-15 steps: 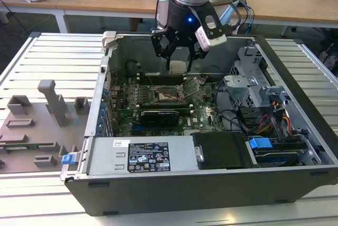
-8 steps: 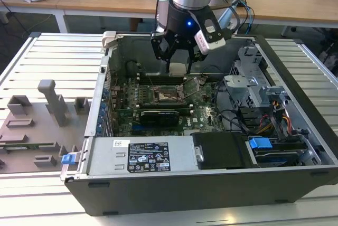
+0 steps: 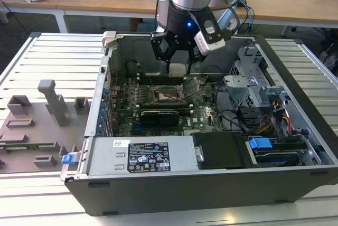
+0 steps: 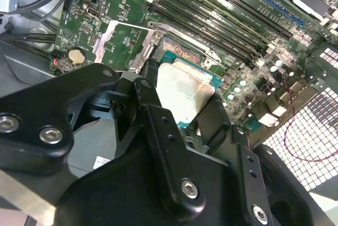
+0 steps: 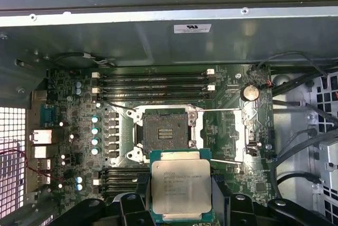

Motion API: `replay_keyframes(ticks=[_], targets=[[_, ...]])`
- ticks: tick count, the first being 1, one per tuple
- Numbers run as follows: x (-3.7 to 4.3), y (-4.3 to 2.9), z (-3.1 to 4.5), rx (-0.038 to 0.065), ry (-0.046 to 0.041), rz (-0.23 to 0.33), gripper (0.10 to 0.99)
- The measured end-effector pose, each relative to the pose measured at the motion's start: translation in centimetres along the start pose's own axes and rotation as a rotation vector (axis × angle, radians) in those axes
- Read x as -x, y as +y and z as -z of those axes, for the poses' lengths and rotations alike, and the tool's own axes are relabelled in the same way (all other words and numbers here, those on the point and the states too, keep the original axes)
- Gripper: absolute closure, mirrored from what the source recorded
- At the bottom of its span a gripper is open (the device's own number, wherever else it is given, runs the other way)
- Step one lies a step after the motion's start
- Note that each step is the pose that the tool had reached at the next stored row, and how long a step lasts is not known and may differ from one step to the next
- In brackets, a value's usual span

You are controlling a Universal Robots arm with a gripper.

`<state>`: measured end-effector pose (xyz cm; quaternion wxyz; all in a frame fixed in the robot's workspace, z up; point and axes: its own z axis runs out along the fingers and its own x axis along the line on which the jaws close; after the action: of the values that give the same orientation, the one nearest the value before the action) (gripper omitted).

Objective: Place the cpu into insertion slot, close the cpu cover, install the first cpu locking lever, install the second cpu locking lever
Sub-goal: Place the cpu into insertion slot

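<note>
First wrist view: the gripper [image 5: 180,197] pinches the cpu [image 5: 181,181] by two opposite edges, level, clear above the motherboard [image 5: 68,110]. The insertion slot [image 5: 165,131] lies bare with open room over it. In the exterior view the cpu cover [image 3: 192,84] tilts up at the slot's edge toward the exterior view's right.

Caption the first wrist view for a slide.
Gripper holds the cpu short of the empty insertion slot.
</note>
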<state>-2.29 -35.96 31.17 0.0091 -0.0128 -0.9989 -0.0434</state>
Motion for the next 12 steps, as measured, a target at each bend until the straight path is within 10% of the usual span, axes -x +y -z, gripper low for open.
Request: replay_keyframes(ticks=[12], targets=[[0.01,-0.05,-0.53,0.000,0.0000,0.000,0.541]])
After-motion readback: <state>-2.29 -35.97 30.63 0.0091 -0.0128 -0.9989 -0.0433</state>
